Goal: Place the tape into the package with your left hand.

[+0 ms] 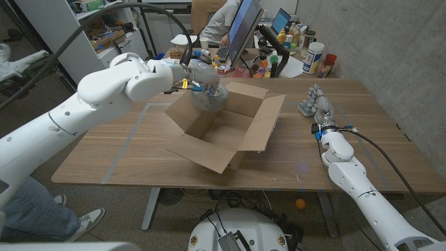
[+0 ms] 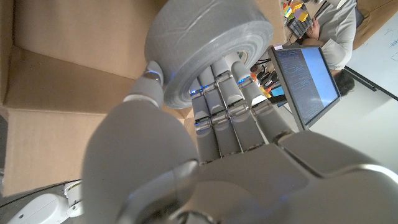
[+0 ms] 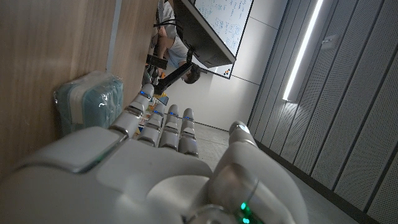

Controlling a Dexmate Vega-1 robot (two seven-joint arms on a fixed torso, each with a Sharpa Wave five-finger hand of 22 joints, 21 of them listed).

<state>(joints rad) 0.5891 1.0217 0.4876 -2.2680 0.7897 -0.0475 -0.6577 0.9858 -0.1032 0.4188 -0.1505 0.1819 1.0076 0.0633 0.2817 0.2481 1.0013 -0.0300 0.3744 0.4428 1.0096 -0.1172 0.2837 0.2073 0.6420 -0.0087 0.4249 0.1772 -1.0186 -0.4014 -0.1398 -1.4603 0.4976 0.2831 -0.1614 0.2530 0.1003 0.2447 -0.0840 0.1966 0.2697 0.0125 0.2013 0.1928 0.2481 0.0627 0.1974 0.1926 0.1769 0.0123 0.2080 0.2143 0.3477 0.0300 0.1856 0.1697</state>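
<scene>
A grey roll of tape (image 1: 208, 98) hangs over the open cardboard box (image 1: 230, 129) near its far left rim, held by my left hand (image 1: 197, 75). In the left wrist view the tape (image 2: 208, 43) sits between the thumb and the other fingers (image 2: 227, 102), with the box's brown inside wall (image 2: 81, 43) behind it. My right hand (image 1: 320, 102) hovers above the table at the right, fingers apart and holding nothing, next to a small wrapped teal packet (image 1: 305, 107). The same packet (image 3: 90, 99) lies just beyond my right hand (image 3: 161, 155) in the right wrist view.
The box flaps (image 1: 265, 122) spread outward on the wooden table (image 1: 125, 150). Behind the table's far edge stand a monitor (image 1: 240, 28), bottles and a white tub (image 1: 313, 57), and a person (image 1: 219, 24) sits there. A person's leg and shoe (image 1: 63, 216) are at the lower left.
</scene>
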